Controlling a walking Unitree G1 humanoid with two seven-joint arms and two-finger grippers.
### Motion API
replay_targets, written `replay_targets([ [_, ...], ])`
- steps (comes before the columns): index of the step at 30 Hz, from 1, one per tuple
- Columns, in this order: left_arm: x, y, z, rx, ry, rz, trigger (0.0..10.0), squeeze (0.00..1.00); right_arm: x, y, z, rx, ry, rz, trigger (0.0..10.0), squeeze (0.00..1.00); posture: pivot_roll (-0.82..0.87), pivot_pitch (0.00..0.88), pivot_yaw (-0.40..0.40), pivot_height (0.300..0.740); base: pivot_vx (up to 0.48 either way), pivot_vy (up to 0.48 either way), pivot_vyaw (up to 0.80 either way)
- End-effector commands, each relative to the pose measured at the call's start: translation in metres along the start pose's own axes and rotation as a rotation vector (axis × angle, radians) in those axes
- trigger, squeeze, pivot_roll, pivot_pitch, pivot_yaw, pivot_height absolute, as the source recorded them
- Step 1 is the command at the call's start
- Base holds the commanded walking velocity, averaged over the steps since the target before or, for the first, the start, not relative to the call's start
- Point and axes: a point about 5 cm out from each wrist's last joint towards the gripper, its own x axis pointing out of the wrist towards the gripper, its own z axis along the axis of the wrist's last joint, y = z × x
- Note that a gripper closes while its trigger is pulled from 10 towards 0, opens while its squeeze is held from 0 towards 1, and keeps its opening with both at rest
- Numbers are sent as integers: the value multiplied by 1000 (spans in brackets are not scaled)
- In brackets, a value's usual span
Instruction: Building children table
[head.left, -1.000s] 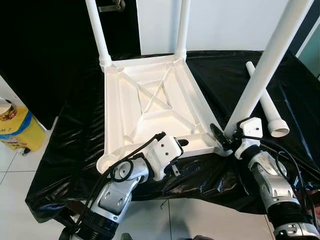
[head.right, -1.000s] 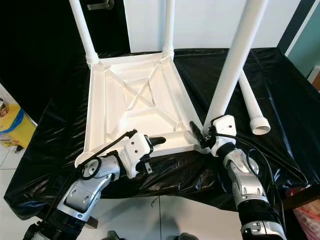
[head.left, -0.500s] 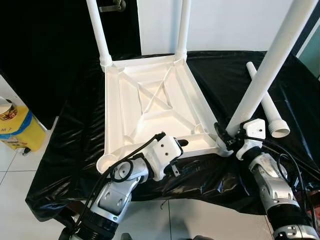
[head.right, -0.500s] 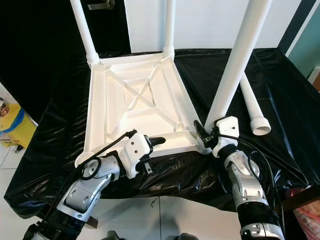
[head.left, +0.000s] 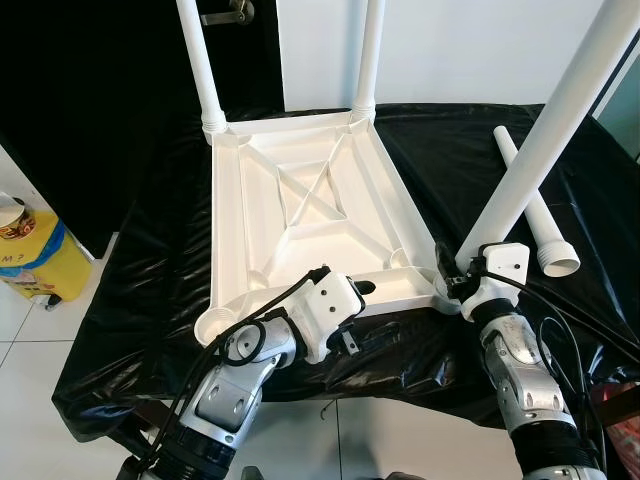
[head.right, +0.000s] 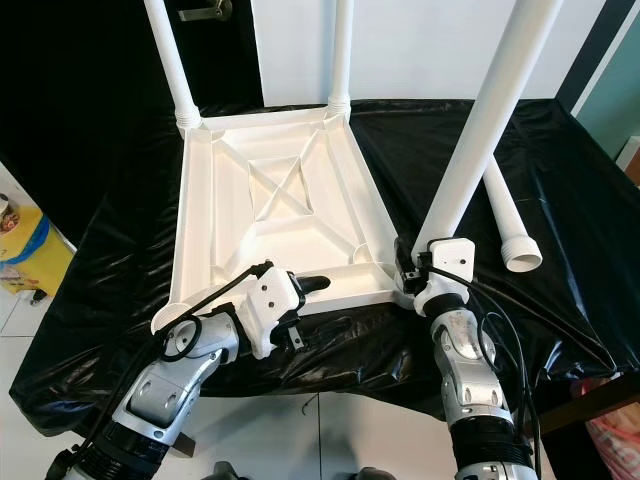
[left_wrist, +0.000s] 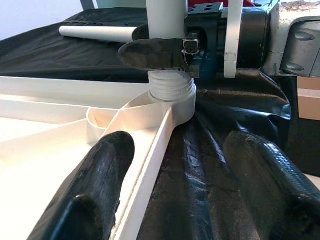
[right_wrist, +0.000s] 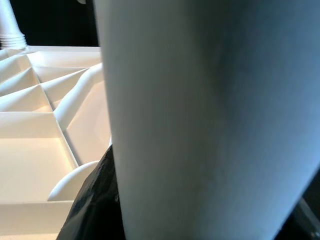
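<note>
Fingers of the right hand (head.right: 412, 268) sit half-hidden, clamping the smooth tubular leg (head.right: 480, 140); left hand (head.right: 305, 287) open astride the ribbed tabletop (head.right: 270, 200) rim.

Both arms are chunky silver metal segments with black joint rings and loose black cables looping along them. Each wrist ends in a white plastic housing, and the left pincer (head.left: 362, 287) and right pincer (head.left: 446, 275) have long, rounded matte-black fingers (left_wrist: 102, 172).
</note>
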Motion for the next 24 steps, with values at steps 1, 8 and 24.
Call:
replay_targets([
  [1, -1, -2, -1, -7, 5, 19, 10000, 0, -13, 3, -27, 19, 142, -86, 10000, 0, -31, 65, -10, 740, 0, 0, 0],
  [8, 0, -3, -1, -11, 6, 20, 10000, 0, -19, 16, -30, 18, 172, -298, 10000, 0, -25, 66, -18, 740, 0, 0, 0],
  [24, 0, -4, -2, -18, 8, 23, 10000, 0, -23, 16, -26, 23, 178, -341, 10000, 0, -29, 69, -22, 740, 0, 0, 0],
])
